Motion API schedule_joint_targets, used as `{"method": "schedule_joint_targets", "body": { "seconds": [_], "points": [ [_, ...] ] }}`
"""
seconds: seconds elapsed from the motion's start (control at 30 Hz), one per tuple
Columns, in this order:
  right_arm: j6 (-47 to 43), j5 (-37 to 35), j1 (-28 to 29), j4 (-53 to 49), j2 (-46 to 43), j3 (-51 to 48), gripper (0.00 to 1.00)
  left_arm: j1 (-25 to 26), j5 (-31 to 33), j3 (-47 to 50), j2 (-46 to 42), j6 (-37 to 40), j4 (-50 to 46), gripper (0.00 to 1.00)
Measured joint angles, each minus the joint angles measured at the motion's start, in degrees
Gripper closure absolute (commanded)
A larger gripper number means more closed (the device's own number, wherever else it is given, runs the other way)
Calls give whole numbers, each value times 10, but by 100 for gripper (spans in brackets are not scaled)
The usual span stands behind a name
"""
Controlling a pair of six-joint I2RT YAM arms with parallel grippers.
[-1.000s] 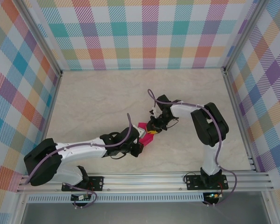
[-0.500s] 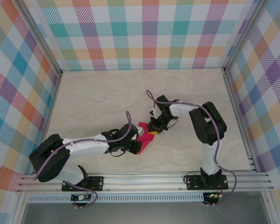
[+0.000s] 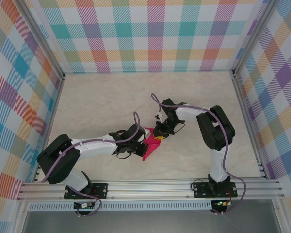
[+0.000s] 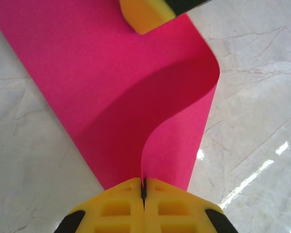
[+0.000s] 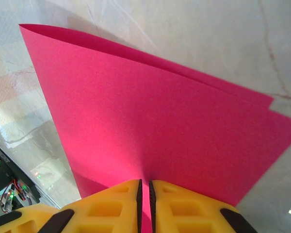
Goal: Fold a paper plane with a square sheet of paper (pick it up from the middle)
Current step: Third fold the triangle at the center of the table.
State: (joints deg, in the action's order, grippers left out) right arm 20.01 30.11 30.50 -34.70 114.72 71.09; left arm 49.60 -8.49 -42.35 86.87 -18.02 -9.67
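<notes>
Left arm's elbow has swung inward since a second ago. Left gripper (image 4: 143,188) is pressed shut on the near edge of the square sheet of paper (image 4: 111,92). Right gripper (image 5: 144,187) presses on top of the sheet, jaws almost together.

Sheet is at mid-table between both grippers: thin, matte magenta, bowed in a loose S-curl, two layers slightly offset.

Step, as judged: first centre fold. The next move calls for bringing the edges flush and creasing against the marble-look table (image 3: 97,107).
</notes>
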Motion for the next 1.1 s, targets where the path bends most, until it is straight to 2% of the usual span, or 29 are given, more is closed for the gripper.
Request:
{"method": "schedule_joint_targets", "body": {
  "seconds": [0.8,1.1],
  "points": [
    [-12,-12,0,-8,0,6,85,-11,31,-14,10,31,-16,100],
    [-12,-12,0,-8,0,6,85,-11,37,-23,47,40,-21,100]
  ]
}}
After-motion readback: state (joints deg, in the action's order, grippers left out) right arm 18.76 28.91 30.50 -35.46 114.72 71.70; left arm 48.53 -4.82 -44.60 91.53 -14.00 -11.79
